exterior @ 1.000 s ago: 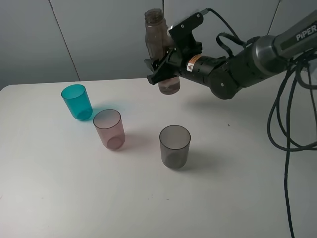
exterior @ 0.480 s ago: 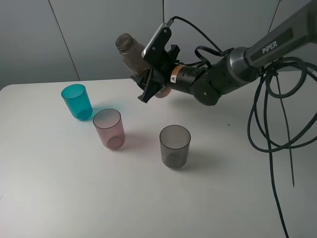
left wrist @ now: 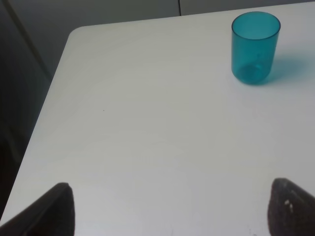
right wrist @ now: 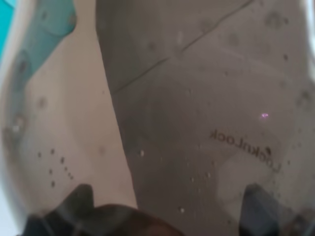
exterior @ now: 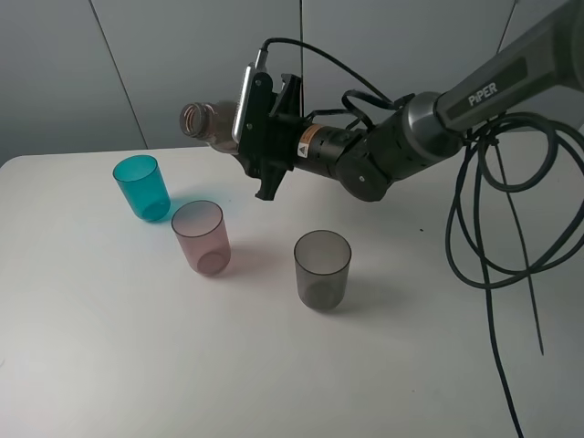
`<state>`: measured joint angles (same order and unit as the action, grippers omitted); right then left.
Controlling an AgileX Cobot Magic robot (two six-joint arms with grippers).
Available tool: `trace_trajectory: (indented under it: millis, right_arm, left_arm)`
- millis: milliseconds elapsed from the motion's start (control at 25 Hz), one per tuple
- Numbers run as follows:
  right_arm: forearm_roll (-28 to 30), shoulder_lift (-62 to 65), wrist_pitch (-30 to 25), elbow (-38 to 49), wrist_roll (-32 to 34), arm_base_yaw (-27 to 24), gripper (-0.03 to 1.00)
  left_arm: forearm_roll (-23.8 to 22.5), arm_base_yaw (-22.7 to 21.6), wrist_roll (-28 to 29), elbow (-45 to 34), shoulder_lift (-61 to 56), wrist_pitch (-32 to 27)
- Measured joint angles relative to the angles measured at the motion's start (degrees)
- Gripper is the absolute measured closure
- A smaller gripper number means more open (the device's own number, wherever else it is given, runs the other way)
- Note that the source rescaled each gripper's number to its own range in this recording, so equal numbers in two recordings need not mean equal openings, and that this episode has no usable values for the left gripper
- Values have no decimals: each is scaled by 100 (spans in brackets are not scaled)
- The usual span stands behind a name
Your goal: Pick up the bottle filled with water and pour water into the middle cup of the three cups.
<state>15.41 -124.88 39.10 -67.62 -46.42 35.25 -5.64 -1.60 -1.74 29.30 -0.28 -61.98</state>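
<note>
Now right hand (exterior: 259, 146) clamped on bottle (exterior: 212, 124) — tipped sideways; left hand (left wrist: 174, 209) open, empty.

Your right arm (exterior: 401, 151) reaches in nearly level, forearm and wrist in one line, cables looping off behind it. The wrist is rolled over, turning the right gripper (exterior: 265, 151) onto its side. Its jaws are clamped on the bottle (exterior: 210, 123), which juts out beyond the fingers, lying almost flat with its mouth pointing away from the arm. Your left gripper (left wrist: 170, 216) looks downward, its two dark fingertips (left wrist: 56, 209) spread wide apart; only those tips show.
</note>
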Motion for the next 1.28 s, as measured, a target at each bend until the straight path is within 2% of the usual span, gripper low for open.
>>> trace_trajectory:
  millis: [280, 680, 1280]
  right_arm:
    - [-262, 0, 0, 0, -1372, 20, 96]
    - [-287, 0, 0, 0, -2551, 33, 96]
    - [-287, 0, 0, 0, -3454, 33, 96]
  left_arm:
    - [0, 0, 0, 0, 0, 0]
    - [0, 0, 0, 0, 0, 0]
    - [0, 0, 0, 0, 0, 0]
